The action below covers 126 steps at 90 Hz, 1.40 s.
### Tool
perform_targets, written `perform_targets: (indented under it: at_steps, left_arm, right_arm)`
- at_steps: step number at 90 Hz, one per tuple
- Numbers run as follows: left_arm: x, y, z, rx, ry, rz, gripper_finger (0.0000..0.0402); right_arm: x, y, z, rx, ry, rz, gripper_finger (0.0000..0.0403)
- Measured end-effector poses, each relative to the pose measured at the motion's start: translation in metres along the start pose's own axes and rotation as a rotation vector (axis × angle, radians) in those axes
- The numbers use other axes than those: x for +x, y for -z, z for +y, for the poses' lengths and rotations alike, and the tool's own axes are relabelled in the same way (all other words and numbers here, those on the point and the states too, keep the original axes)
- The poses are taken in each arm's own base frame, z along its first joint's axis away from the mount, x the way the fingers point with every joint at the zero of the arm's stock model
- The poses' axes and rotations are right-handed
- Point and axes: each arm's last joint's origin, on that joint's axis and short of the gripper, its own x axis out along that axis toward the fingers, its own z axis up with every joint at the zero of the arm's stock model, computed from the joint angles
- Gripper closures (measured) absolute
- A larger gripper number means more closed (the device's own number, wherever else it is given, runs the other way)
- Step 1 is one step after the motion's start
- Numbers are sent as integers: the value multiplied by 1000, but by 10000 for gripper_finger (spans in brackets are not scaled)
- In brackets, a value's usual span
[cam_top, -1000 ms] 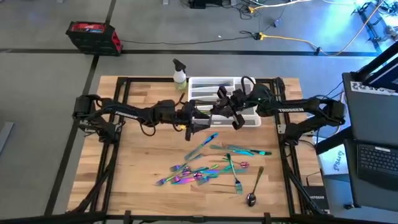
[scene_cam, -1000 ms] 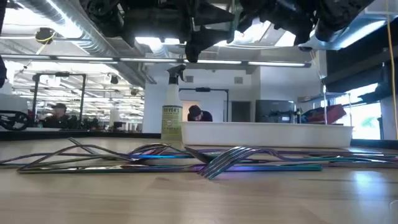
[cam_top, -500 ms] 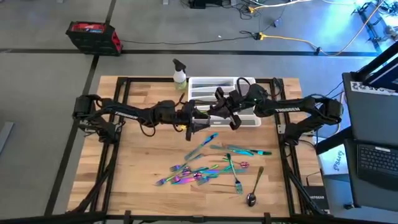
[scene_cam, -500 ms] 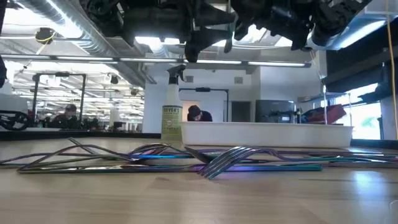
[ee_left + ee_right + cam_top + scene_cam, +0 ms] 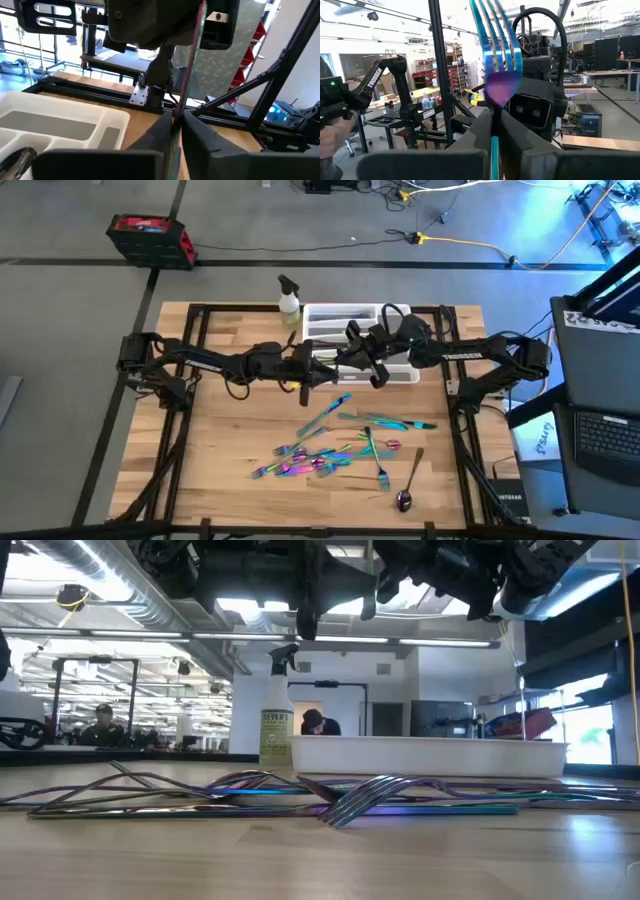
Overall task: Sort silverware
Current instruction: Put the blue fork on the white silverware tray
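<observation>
Silverware (image 5: 340, 448) scattered in a loose heap on the near half of the wooden table (image 5: 230, 430): slim forks, spoons and knives, glossy metal shimmering teal, purple and pink, plus one darker spoon (image 5: 407, 491) lying apart toward the right edge. Seen from table height as a low tangle of thin curved tines and handles (image 5: 330, 798). Beyond the heap, a white plastic compartment tray (image 5: 330, 317) with smooth rounded walls, beside a small spray bottle (image 5: 289, 300) (yellowish liquid, dark trigger). Both arms stretched inward, meeting just in front of the tray, well above the wood. Left gripper (image 5: 306, 370) clamped on a slim iridescent handle (image 5: 187, 75) held upright. Right gripper (image 5: 352, 358) pinched on a fork (image 5: 496, 55), tines up, blue fading to purple.
</observation>
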Motion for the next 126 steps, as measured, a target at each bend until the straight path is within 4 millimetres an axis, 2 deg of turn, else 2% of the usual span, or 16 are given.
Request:
perform_targets:
  at_steps: [15,48,59,82,101,126]
  left_arm:
    - [0,0,-2,31,57,12,399]
    - [0,1,-1,27,41,13,401]
    - [0,0,-1,26,21,2,402]
    - [0,0,1,4,-19,-1,401]
    - [-1,0,9,-10,-67,1,401]
    - [-4,-4,31,-22,-131,-10,401]
  right_arm:
    - [0,1,0,3,2,6,402]
    - [0,2,0,9,-23,25,396]
    - [0,5,-1,29,-21,49,368]
    - [-2,4,-1,14,-28,52,273]
    - [-22,-12,-6,-29,24,91,221]
    - [-60,-29,-2,-107,185,241,213]
